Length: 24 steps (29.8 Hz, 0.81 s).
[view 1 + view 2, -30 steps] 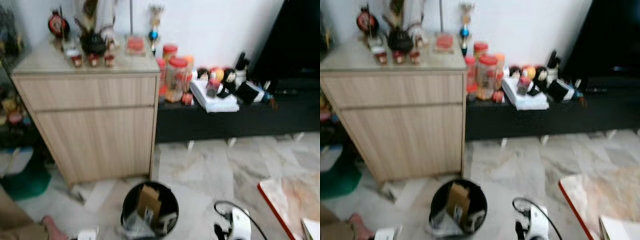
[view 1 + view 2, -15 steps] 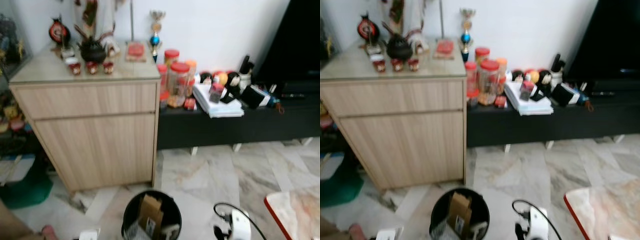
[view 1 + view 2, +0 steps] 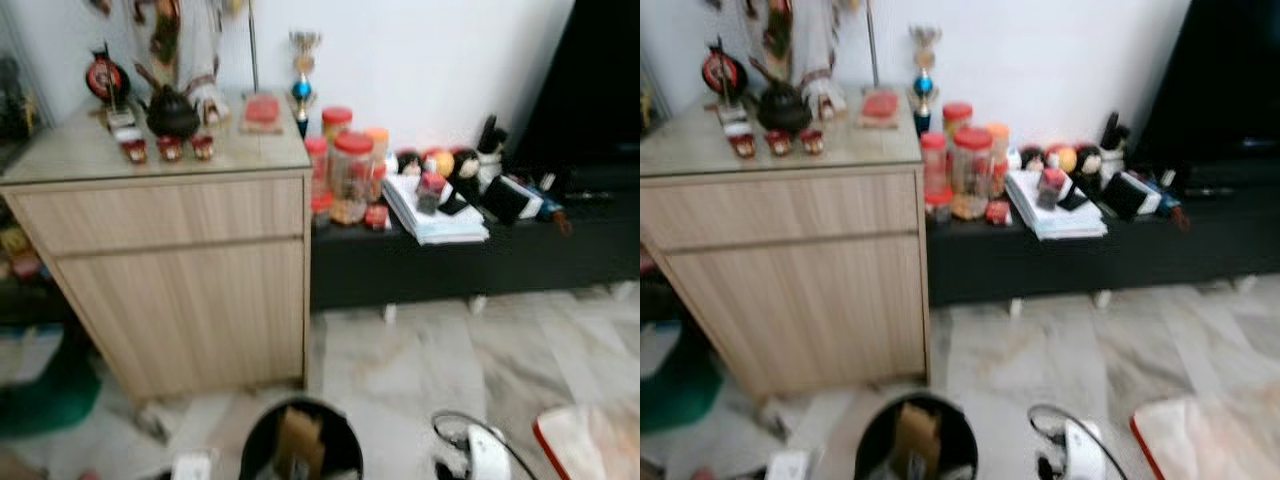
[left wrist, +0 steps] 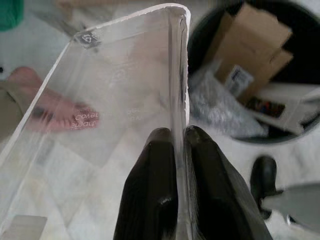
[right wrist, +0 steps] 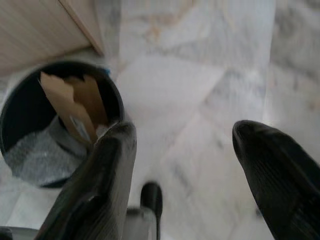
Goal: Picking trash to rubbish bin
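Marble floor (image 3: 420,360) spreads pale and bare between the furniture and the robot, widest to the right of the bin; a wooden cabinet (image 3: 180,270) stands at the left against the white wall, its right edge just beside a low black bench (image 3: 1090,250) crowded with red-lidded jars (image 3: 352,170) and a stack of papers (image 3: 435,210); a red-edged mat (image 3: 1200,440) cuts into the floor at the lower right; the black rubbish bin (image 3: 300,450) sits on the floor below the cabinet's right corner, with a cardboard box (image 4: 250,42) and crumpled plastic inside; the white right gripper with its black cable (image 3: 480,455) hangs just right of it; the left gripper (image 4: 180,150) is clenched on the edge of a clear plastic container (image 4: 110,100), held beside the bin's rim, with a person's foot (image 4: 45,107) showing through it; the right gripper (image 5: 185,150) hangs with fingers spread wide over bare floor next to the bin.
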Motion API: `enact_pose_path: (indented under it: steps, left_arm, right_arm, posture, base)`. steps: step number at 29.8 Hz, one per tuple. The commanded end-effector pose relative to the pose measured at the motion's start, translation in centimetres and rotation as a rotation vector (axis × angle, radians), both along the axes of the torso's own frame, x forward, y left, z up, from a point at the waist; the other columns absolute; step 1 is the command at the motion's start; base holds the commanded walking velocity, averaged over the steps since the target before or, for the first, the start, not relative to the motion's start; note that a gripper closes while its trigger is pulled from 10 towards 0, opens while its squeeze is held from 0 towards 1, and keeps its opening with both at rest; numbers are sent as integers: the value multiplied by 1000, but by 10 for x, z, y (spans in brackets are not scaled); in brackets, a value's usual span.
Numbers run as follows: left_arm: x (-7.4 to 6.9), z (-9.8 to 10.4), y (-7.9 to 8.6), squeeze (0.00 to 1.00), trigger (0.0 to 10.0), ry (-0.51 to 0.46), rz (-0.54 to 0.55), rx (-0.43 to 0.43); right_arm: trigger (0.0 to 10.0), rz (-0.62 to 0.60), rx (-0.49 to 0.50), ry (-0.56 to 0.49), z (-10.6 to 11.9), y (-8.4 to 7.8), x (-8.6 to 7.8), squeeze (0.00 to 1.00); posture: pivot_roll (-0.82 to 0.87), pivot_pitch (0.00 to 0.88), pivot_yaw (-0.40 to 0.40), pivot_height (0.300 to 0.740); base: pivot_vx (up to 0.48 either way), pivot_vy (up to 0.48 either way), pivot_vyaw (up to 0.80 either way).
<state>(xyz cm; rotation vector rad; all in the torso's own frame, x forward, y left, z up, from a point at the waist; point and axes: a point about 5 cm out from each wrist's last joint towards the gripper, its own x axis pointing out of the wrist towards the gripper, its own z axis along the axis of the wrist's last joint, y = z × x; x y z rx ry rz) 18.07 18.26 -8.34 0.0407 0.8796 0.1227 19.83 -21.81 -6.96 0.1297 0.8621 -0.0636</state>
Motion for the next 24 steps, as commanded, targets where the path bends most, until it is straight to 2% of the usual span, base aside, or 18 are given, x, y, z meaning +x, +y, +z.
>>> enact_pose_path:
  steps: [1, 3, 4, 6, 7, 10, 12, 14, 16, 17, 21, 22, 24]
  left_arm:
    - [7, 5, 9, 0, 10000, -34, -13, 28]
    - [9, 6, 9, 0, 10000, -43, -11, 26]
    - [19, 12, 8, 0, 10000, -90, -27, 26]
    - [24, 15, 7, 0, 10000, -114, -35, 23]
    - [37, 24, 3, 0, 10000, -176, -61, 23]
    - [56, 37, -3, 0, 10000, -266, -82, 22]
    - [80, 56, -12, 0, 10000, -374, -94, -6]
    - [84, 59, -13, 0, 10000, -391, -99, -11]
    - [103, 75, -24, 0, 10000, -451, -82, -97]
    - [103, 75, -24, 0, 10000, -451, -82, -97]
    - [115, 84, -39, 0, 10000, -469, -92, -221]
    - [120, 90, -49, 0, 10000, -483, -129, -290]
    - [123, 93, -62, 0, 10000, -487, -186, -373]
  right_arm:
    - [10000, 44, 11, -53, 8, 7, 16, 0]
    - [10000, 50, 11, -57, 9, 7, 18, 0]
    - [10000, 98, 21, -84, 15, 10, 27, 0]
    - [10000, 127, 27, -98, 18, 13, 32, 0]
    - [10000, 191, 54, -123, 24, 20, 42, 0]
    - [10000, 282, 66, -137, 32, 29, 53, 0]
    - [10000, 404, 71, -170, 42, 40, 66, 0]
    - [10000, 417, 79, -180, 44, 43, 69, 0]
    - [10000, 474, 96, -234, 58, 54, 85, 0]
    - [10000, 474, 96, -234, 58, 54, 85, 0]
    - [10000, 542, 130, -286, 69, 67, 95, 0]
    - [10000, 573, 143, -309, 75, 74, 99, 0]
    - [10000, 606, 159, -339, 81, 80, 104, 0]
  posture:
    - [-7, 0, -78, 740]
    - [-7, 0, -78, 740]
    - [-8, 0, -77, 740]
    - [-8, 0, -77, 740]
    - [-12, 0, -75, 740]
    - [-11, 4, -78, 740]
    - [-12, 7, -80, 740]
    - [-12, 7, -80, 740]
    - [-17, 13, -81, 740]
    - [-17, 13, -81, 740]
    - [-19, 10, -82, 740]
    - [-23, 16, -84, 740]
    - [-23, 15, -83, 740]
  base:
    - [0, 0, 0]
    - [0, 0, 0]
    - [0, 0, 0]
    - [0, 0, 0]
    - [0, 0, 0]
    - [0, 0, 0]
    - [0, 0, 0]
    - [0, 0, 0]
    - [0, 0, 0]
    - [0, 0, 0]
    - [0, 0, 0]
    - [0, 0, 0]
    - [0, 0, 0]
